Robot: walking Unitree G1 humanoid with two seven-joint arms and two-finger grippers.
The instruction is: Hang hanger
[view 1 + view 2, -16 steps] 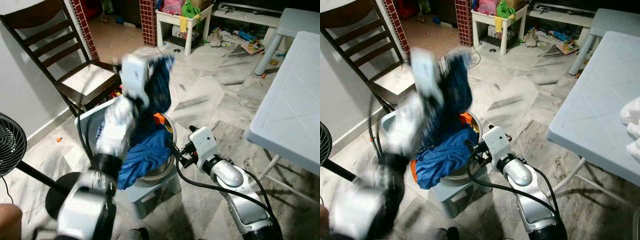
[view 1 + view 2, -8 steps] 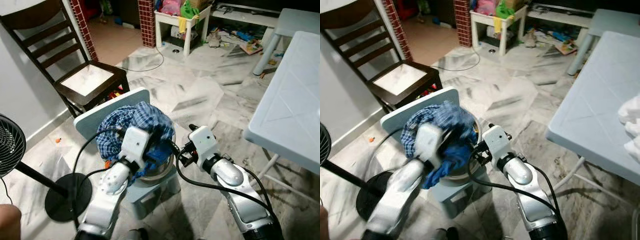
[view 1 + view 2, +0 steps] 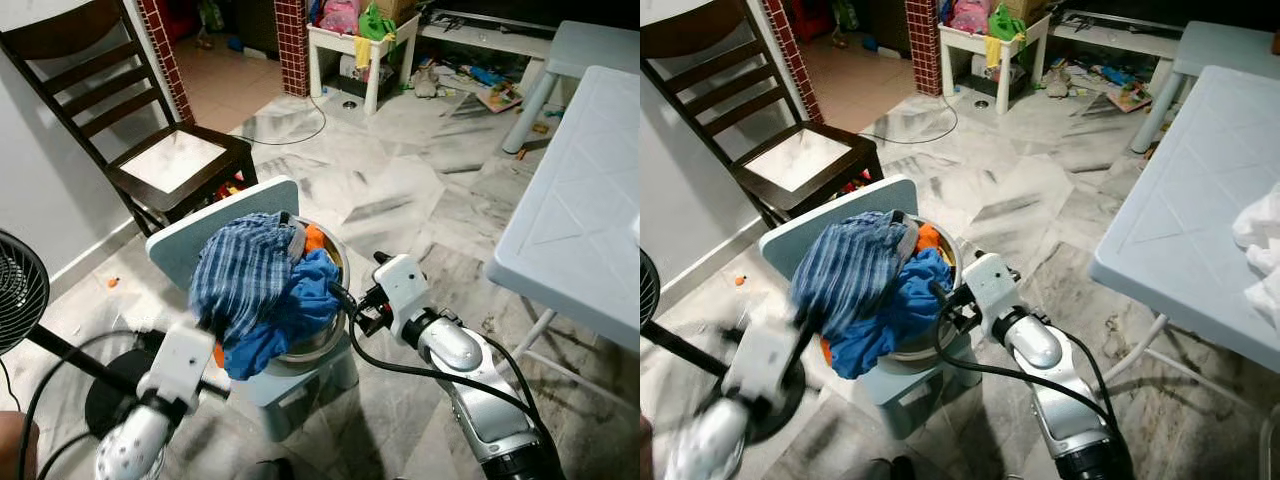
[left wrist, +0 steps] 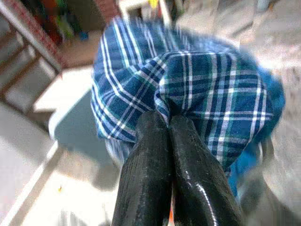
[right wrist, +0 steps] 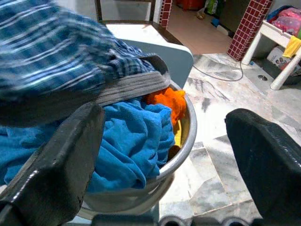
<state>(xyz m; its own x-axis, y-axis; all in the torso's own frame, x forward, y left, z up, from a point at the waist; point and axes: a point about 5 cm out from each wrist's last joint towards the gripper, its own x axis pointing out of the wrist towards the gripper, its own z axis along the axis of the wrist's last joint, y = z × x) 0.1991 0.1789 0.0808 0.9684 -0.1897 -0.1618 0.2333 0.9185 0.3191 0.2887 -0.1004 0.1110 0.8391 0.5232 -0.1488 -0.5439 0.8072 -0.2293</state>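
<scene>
Left gripper (image 4: 168,123) is pinching the blue plaid cloth (image 3: 240,270) over the round metal basin (image 3: 940,335), mid-frame; right gripper (image 5: 164,155) is wide open beside it.

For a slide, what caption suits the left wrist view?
Left claw shut on blue plaid shorts.

Both eye views are looking forward and down from head height, sharing the metal basin (image 3: 325,335) of clothes on its stool. Each wrist view is looking closely along its own fingers at that basin's checked cloth (image 4: 188,89).

Pale stool (image 3: 262,383), metal laundry basin (image 3: 318,340) atop
</scene>
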